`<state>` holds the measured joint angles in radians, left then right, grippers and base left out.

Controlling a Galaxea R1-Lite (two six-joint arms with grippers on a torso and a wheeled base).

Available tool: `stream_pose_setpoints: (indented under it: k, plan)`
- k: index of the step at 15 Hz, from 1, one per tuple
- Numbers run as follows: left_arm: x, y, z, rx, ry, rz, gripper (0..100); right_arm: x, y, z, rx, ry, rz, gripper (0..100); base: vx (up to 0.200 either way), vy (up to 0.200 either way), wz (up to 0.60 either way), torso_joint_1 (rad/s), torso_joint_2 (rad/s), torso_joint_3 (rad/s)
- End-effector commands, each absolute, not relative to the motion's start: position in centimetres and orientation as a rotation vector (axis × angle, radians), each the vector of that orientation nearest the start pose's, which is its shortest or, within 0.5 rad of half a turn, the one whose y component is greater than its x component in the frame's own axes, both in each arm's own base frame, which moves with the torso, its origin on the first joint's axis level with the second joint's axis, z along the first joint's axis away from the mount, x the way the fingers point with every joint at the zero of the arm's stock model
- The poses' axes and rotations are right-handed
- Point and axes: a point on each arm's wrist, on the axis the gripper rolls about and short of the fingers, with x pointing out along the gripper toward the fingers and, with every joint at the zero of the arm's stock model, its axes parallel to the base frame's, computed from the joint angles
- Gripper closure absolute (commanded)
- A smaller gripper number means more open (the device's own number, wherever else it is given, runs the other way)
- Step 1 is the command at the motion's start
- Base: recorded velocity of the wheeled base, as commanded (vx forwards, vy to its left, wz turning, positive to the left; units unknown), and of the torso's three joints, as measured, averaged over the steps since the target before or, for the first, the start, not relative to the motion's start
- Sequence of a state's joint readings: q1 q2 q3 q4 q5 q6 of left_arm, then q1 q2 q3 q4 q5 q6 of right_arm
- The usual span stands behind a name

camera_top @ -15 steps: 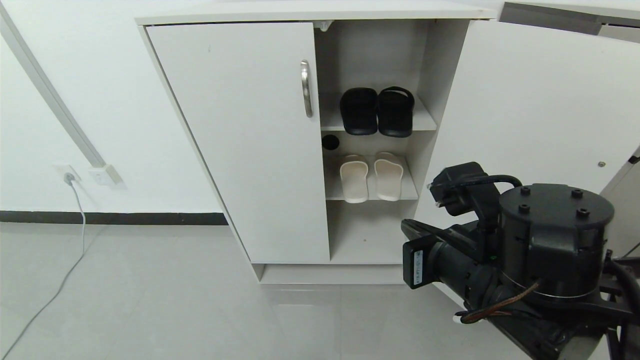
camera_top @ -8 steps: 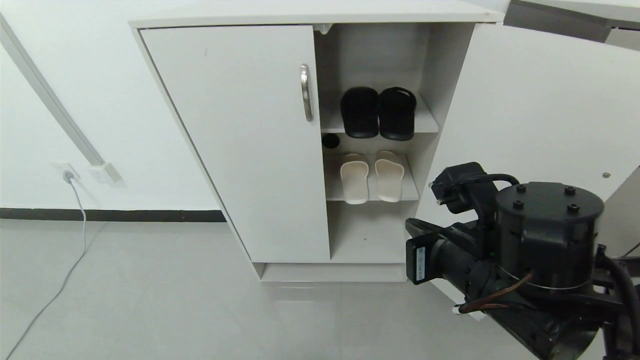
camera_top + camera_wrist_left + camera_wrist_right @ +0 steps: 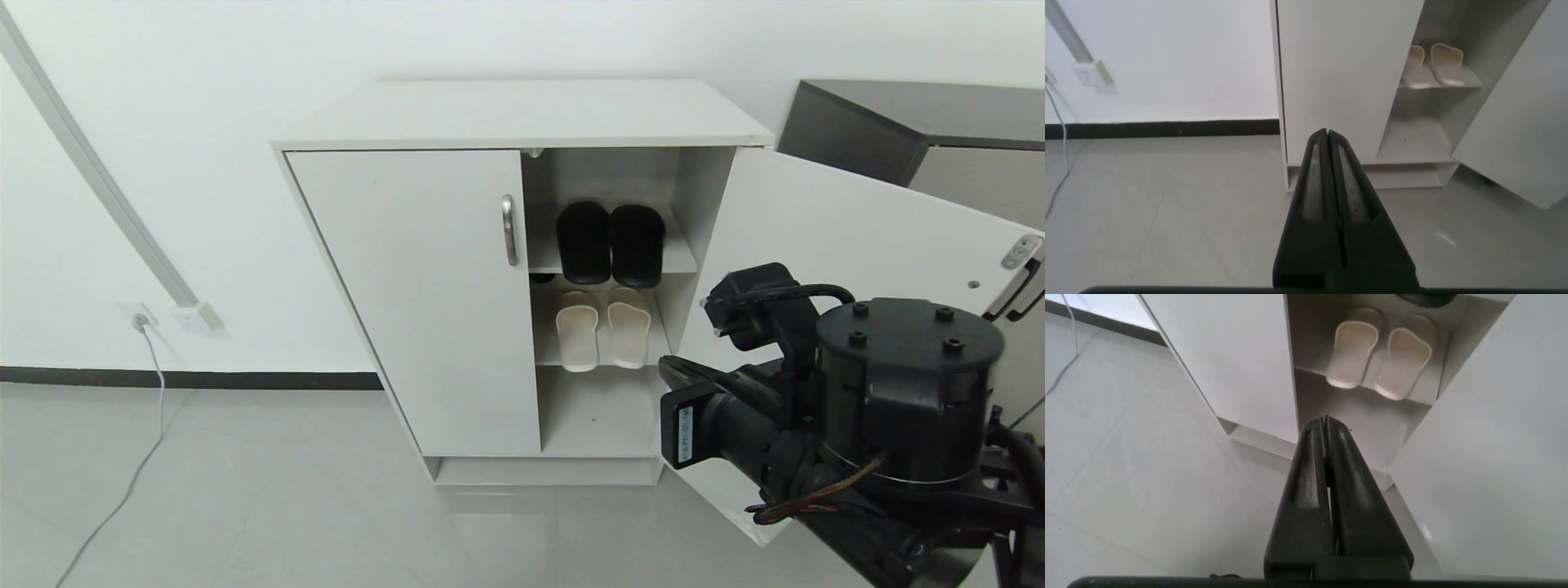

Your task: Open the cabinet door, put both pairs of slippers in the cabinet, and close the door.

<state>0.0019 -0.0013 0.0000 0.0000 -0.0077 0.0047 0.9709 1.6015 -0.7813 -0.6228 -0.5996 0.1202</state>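
Glossy grey floor tiles (image 3: 245, 506), plain white wall. Head view: boxy white laminate cabinet (image 3: 522, 110), right door (image 3: 833, 237) swung wide; black slippers (image 3: 610, 242) on upper shelf, smooth cream slippers (image 3: 602, 327) on the shelf below. Left wrist view: left gripper (image 3: 1327, 137), fingers pressed together, above floor. Right wrist view: right gripper (image 3: 1327, 425), fingers together, before cream pair.
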Motion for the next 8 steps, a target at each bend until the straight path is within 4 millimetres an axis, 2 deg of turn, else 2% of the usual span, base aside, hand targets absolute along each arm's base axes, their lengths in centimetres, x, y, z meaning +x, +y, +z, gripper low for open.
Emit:
stream_pose_setpoints:
  k: [1,8]
  plan:
    - [-2.28,-0.02,7.55,0.005,0.0,-0.005,100,16.92,22.41,20.37,-0.024,0.164,0.359,100,0.0,0.0,0.0,0.154,-0.47,-0.334]
    - [-2.28,-0.02,7.55,0.005,0.0,-0.005,100,16.97,22.33,20.29,-0.032,0.164,0.355,100,0.0,0.0,0.0,0.175,-0.48,-0.316]
